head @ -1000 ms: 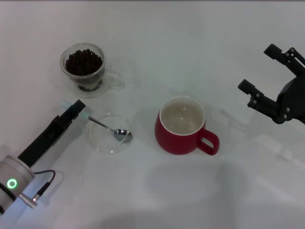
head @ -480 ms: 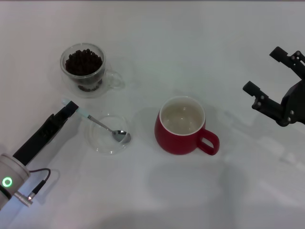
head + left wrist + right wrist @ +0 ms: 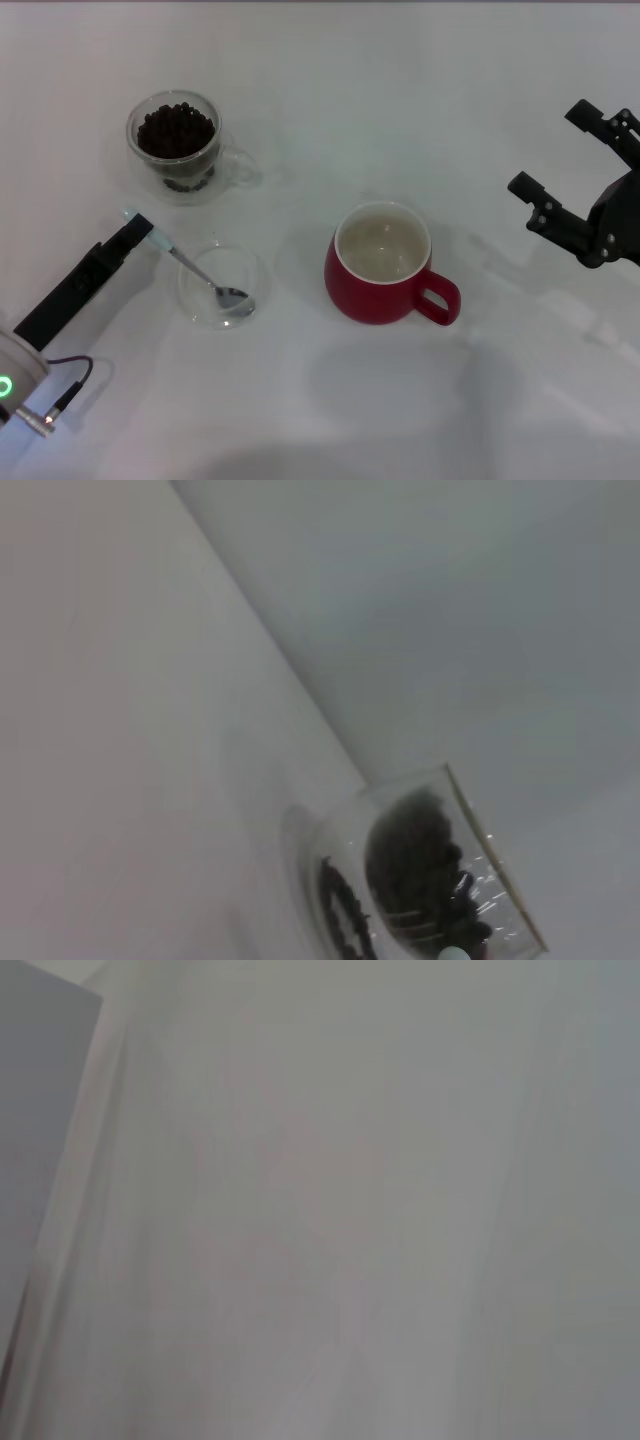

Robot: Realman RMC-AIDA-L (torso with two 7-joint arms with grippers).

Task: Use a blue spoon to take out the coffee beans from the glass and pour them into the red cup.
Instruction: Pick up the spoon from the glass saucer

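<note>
One blue spoon (image 3: pixel 190 268), one glass (image 3: pixel 178 143) of coffee beans (image 3: pixel 175 130), one red cup (image 3: pixel 385 263), one clear dish (image 3: pixel 222 285), two grippers.

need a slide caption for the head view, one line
Left gripper holds the blue spoon, bowl in a glass dish; glass of coffee beans behind, red cup empty.

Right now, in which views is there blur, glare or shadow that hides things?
Head view: sharp and evenly lit; the red cup throws a soft shadow. Left wrist view: the glass and coffee beans look blurred, with small glints. Right wrist view: only a pale, featureless surface; nothing identifiable.
</note>
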